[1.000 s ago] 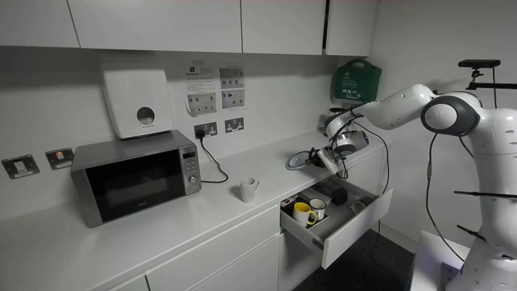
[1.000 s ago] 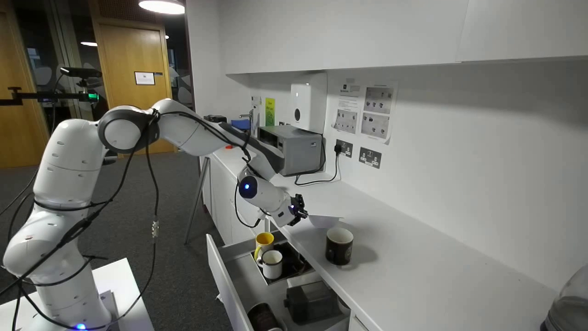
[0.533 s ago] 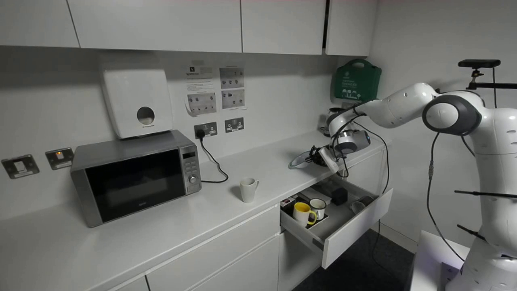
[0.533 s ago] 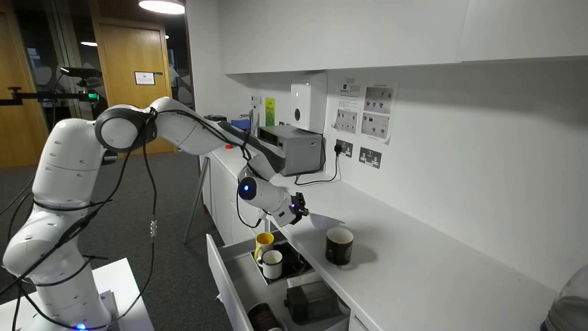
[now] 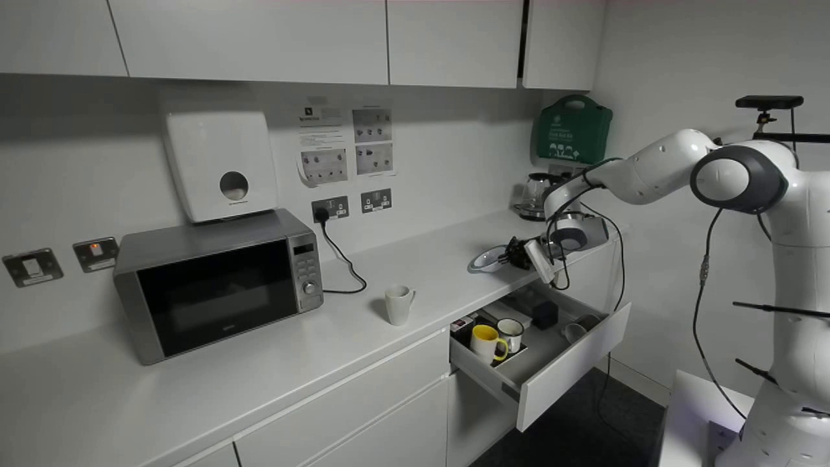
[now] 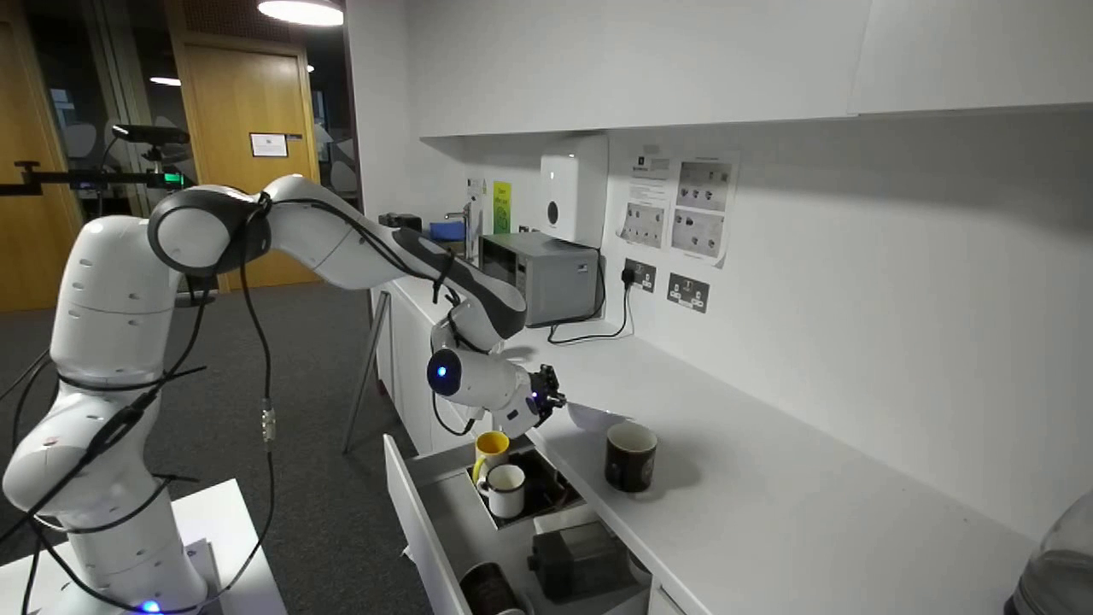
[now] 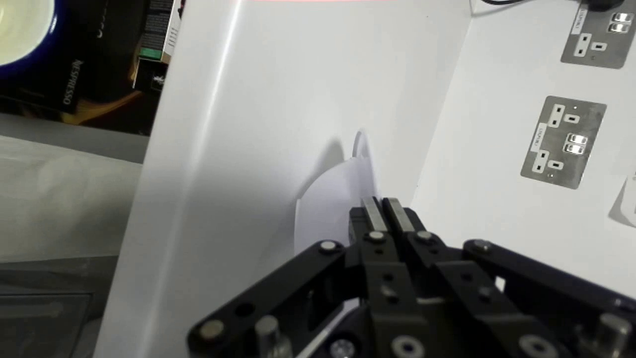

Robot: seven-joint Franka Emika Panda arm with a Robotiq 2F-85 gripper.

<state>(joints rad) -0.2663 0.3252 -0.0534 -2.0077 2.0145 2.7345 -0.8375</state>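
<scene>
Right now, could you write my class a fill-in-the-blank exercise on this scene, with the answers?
1. The gripper is shut on the rim of a ____.
2. The drawer is not shut but ____.
3. Inside it, the yellow-lined mug has a handle coloured ____.
4. The first-aid kit's colour is ____.

Missing words: bowl; open; yellow; green.

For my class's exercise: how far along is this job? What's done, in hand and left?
Done, it seems: the drawer stands open, with the yellow-lined mug inside. In hand: the gripper is shut on the bowl at its rim, as the wrist view shows. Left, apparently: the bowl, over the counter, is not yet released; whether it touches the surface I cannot tell.
</scene>
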